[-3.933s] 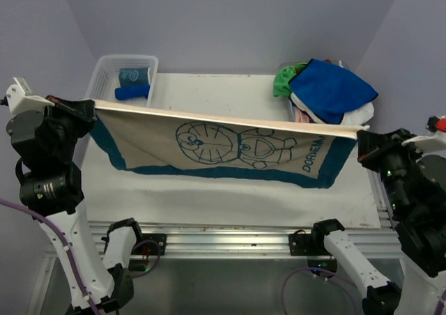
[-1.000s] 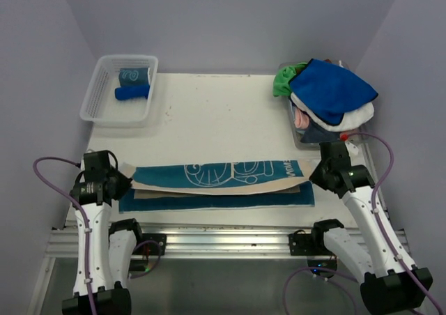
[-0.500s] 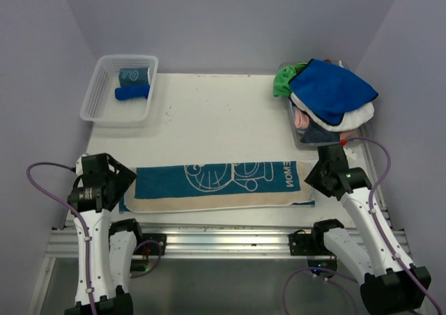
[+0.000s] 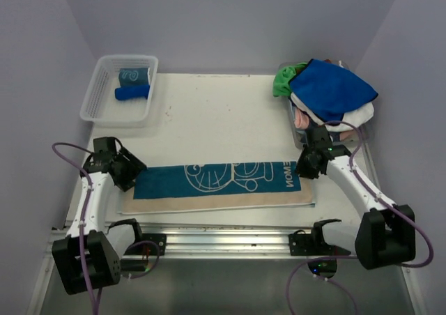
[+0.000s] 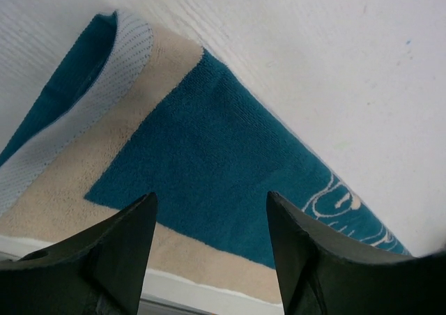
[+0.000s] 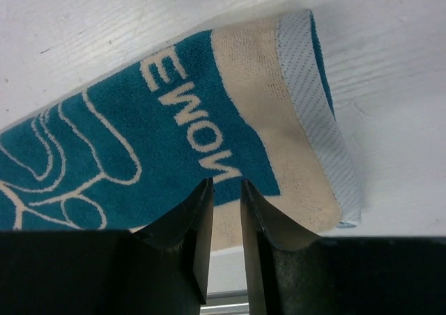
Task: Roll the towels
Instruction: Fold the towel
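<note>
L end effector (image 5: pixel 209 205) is released wide, R end effector (image 6: pixel 221 187) nearly pinched, both empty. Fold ends of teal towel (image 4: pixel 223 182) gape; grab one layer only & your roll skews.

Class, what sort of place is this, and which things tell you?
Probably a robotics lab test cell: left arm and right arm mounted by a metal rail, a white table boxed in by plain walls, plus a folded towel.

Teal-and-beige towel (image 4: pixel 219 185) lies folded flat near the front edge — other towels (image 4: pixel 327 92) (blue topmost) heaped far right.
</note>
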